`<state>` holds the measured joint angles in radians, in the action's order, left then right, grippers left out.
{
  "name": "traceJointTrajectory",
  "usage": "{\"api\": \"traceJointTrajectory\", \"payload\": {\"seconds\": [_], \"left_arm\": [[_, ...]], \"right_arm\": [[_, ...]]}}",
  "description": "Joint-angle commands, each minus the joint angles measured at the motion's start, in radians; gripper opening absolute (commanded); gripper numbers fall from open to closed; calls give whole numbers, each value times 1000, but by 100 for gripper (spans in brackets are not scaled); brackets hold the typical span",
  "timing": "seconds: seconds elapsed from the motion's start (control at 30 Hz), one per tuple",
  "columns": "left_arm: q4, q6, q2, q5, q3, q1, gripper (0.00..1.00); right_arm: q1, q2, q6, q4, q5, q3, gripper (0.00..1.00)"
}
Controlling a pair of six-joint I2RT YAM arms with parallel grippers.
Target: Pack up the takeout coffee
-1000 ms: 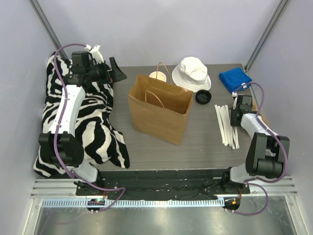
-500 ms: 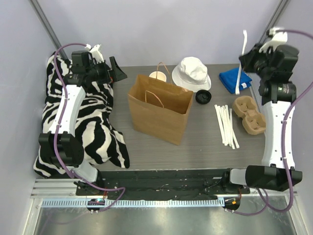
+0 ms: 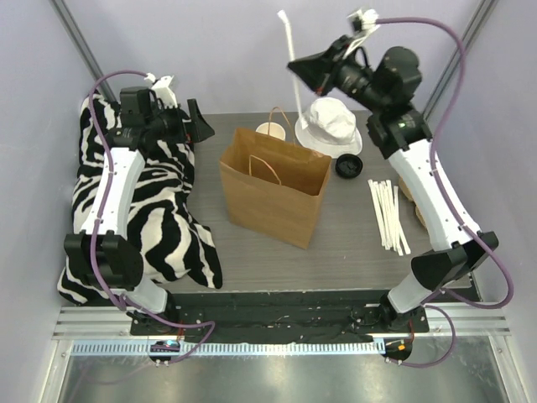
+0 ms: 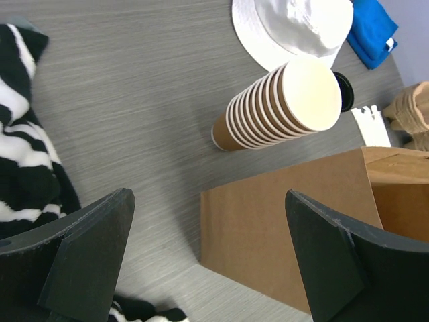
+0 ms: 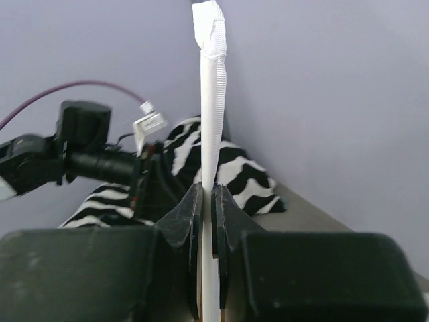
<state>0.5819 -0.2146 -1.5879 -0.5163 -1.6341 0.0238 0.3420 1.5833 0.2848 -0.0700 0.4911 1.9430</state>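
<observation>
A black cup lid lies on the table in front of the white hat; in the left wrist view (image 4: 345, 90) it peeks out behind the cup stack. The open brown paper bag (image 3: 273, 186) stands mid-table. My right gripper (image 3: 300, 69) is raised high above the back of the table, shut on a white paper-wrapped straw (image 3: 288, 38) held upright; the right wrist view shows the jaws (image 5: 207, 201) clamped on the straw (image 5: 211, 87). My left gripper (image 3: 200, 126) is open and empty at the back left, left of the bag (image 4: 209, 198).
A tall stack of lidless paper cups (image 3: 270, 130) stands behind the bag. A white bucket hat (image 3: 329, 124) lies at the back. Several wrapped straws (image 3: 388, 214) lie at the right. A pulp cup carrier (image 4: 412, 114) and a blue cloth (image 4: 372, 33) are at the far right. A zebra cloth (image 3: 159, 201) covers the left.
My right arm has lifted a straw from the right side of the table and swung it up and left, to above the hat. The left arm has not moved.
</observation>
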Motion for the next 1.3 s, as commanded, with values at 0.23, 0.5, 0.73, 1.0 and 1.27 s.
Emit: {"api": "traceJointTrajectory", "payload": {"seconds": [0.23, 0.5, 0.73, 1.0, 1.27], "left_arm": [[13, 89, 132, 55, 39, -2, 100], [32, 103, 135, 58, 37, -2, 100], [90, 104, 105, 59, 5, -2, 100], [107, 118, 97, 64, 2, -2, 100], [128, 147, 92, 64, -10, -2, 100]], "right_arm": [[201, -57, -178, -19, 176, -240, 1], [210, -94, -280, -67, 176, -394, 1], [212, -154, -280, -77, 152, -510, 1], [215, -187, -292, -128, 145, -552, 21], [216, -197, -242, -140, 103, -503, 36]]}}
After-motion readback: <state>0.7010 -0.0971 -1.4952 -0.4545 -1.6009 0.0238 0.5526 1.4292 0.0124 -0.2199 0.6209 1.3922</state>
